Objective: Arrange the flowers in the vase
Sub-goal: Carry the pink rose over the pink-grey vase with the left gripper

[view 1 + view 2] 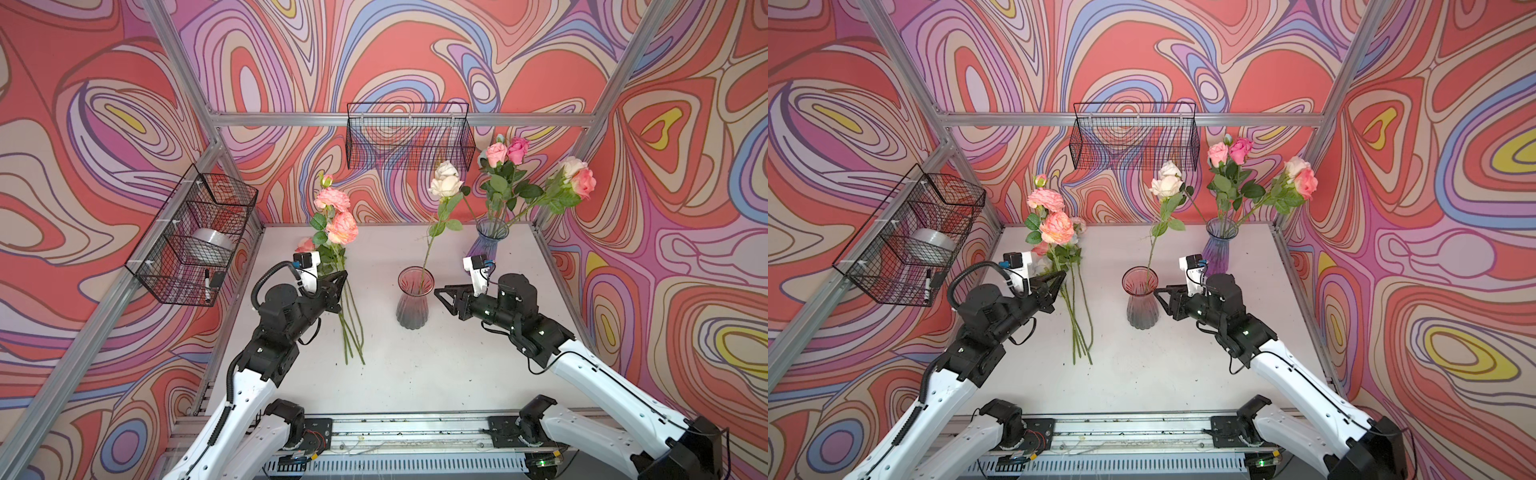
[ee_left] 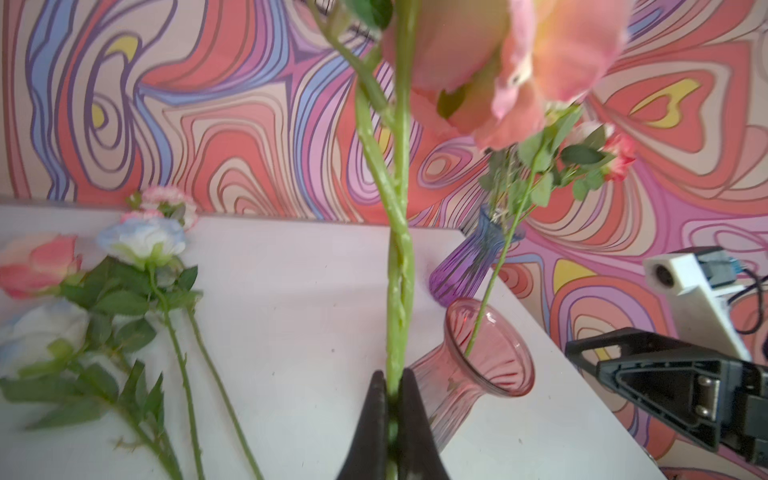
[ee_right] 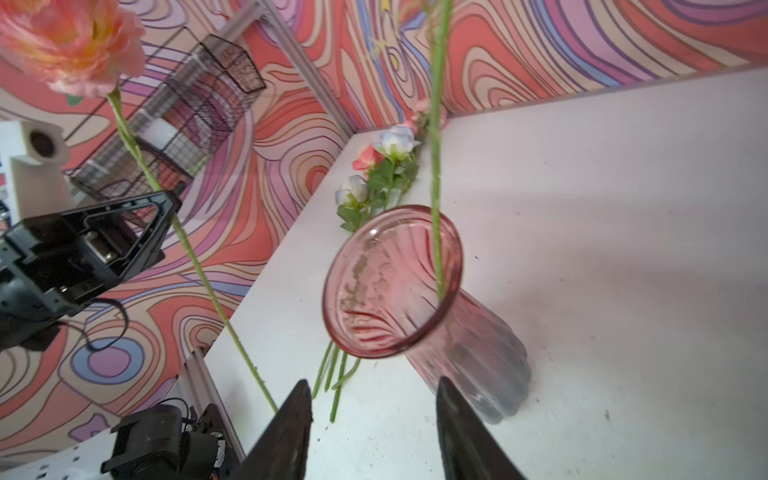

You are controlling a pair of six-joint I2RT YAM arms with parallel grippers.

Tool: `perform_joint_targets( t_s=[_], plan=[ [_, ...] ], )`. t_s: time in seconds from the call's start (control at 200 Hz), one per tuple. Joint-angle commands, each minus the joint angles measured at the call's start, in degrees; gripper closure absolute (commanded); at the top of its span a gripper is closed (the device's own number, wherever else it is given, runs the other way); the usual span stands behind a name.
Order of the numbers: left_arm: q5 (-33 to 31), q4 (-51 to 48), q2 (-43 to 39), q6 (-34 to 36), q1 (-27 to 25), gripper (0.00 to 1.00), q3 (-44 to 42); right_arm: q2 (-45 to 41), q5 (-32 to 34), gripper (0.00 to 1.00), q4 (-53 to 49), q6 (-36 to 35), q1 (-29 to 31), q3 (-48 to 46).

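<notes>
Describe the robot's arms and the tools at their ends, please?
The left arm and right arm match: smooth white shells near the base, black blocky joints further out. The left tool and right tool each have two black, triangular, open-framed fingers. A white camera box with a blue plug sits on each wrist, and black cables loop alongside.
</notes>
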Motion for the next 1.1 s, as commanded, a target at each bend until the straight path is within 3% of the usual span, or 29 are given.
perform_joint_targets(
  t_s=[0.0,0.335,0.646,1.092],
  plan=[
    [2.54,10.12,-0.19,2.31,-1.33,1.00,3.54,0.25,-6.02,0.49,1.02,-2.06,0.19,0.07],
    [2.30,17.80,10.73,15.35,-10.91,1.00,17.89,-2.62,2.21,0.49,-0.60,-1.69,0.15,-0.85],
    [1.69,17.06,24.29,13.55,-14.60,1.00,34.71,-4.99,9.40,0.48,-2.69,-1.49,0.19,-1.26],
    [-4.73,27.16,36.44,9.95,-19.01,1.00,25.86,-6.00,13.26,0.47,-4.98,-2.67,0.15,-1.64]
  ],
)
